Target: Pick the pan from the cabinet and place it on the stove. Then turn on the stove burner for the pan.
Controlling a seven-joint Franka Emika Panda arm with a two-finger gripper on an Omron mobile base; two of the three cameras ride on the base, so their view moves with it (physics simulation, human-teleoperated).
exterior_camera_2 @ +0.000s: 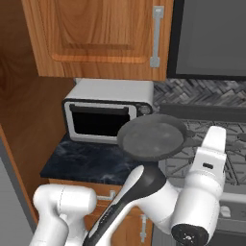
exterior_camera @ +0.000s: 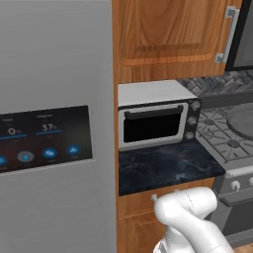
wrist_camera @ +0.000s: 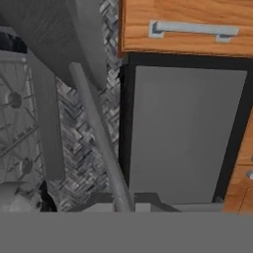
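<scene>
The pan (exterior_camera_2: 151,137) is a shallow dark grey frying pan held level over the left part of the stove (exterior_camera_2: 235,158), just right of the toaster oven. Its thin handle (wrist_camera: 99,128) runs back to my gripper (wrist_camera: 123,205), which is shut on the handle's end. The left base view has the pan (exterior_camera: 244,121) at the right edge, above the stove's black grates (exterior_camera: 220,133). I cannot tell whether it touches them. Round silver knobs (exterior_camera: 235,185) line the stove's front. The brown wall cabinet (exterior_camera_2: 96,33) hangs above, and the door I see is shut.
A silver toaster oven (exterior_camera_2: 103,113) stands on the dark marble counter (exterior_camera_2: 86,161) left of the stove. A dark-framed grey panel (exterior_camera_2: 211,38) hangs above the stove. A tall grey fridge (exterior_camera: 54,123) with a display fills the left side.
</scene>
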